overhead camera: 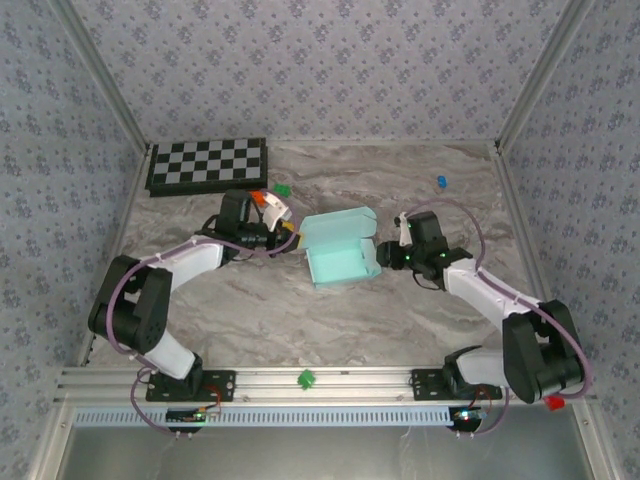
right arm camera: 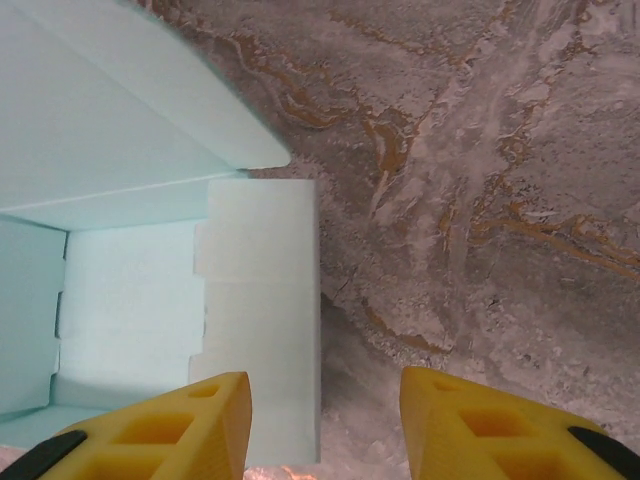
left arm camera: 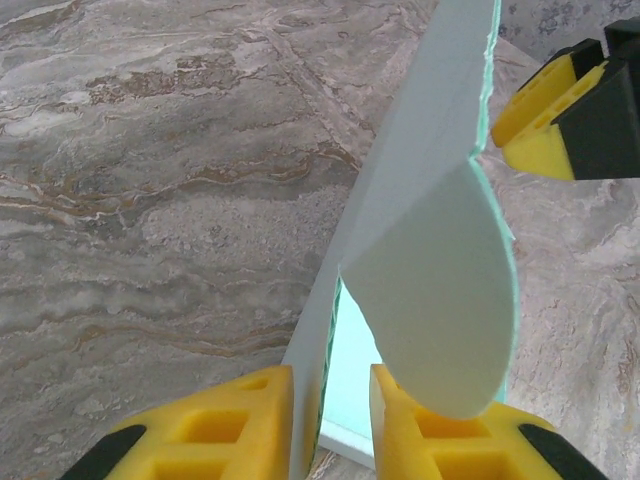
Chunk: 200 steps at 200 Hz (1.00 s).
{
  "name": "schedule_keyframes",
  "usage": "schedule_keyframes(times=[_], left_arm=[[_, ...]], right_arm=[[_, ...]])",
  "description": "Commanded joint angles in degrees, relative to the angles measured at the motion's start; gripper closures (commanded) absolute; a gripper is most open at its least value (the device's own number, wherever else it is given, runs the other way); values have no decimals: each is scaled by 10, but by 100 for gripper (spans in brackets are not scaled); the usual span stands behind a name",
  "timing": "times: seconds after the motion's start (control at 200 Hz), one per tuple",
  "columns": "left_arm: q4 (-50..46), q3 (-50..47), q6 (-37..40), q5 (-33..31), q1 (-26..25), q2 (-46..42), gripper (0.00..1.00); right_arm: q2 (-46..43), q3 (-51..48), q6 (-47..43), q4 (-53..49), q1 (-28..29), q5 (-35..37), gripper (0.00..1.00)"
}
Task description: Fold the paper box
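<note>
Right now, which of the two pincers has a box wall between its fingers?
The left pincer: the paper box's thin wall runs up between its two yellow fingers. The right pincer gapes mostly over bare table, a flap beside one finger.

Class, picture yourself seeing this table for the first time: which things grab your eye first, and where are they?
The pale mint paper box sits half-formed in the middle of the table, its lid open, with the left gripper and right gripper close on either side. Behind it, in the far left corner, lies a black-and-white checkerboard.
</note>
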Motion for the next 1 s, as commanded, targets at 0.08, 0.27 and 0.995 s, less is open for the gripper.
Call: schedule_keyframes(times=[0.08, 0.27, 0.995], left_arm=[[9, 20, 11, 22, -4, 15, 71], [44, 7, 2, 13, -4, 22, 73], [58, -5, 12, 18, -5, 16, 100]], right_arm=[[29, -9, 28, 43, -9, -24, 55], [51, -9, 42, 56, -9, -33, 55], [65, -2, 36, 53, -19, -52, 49]])
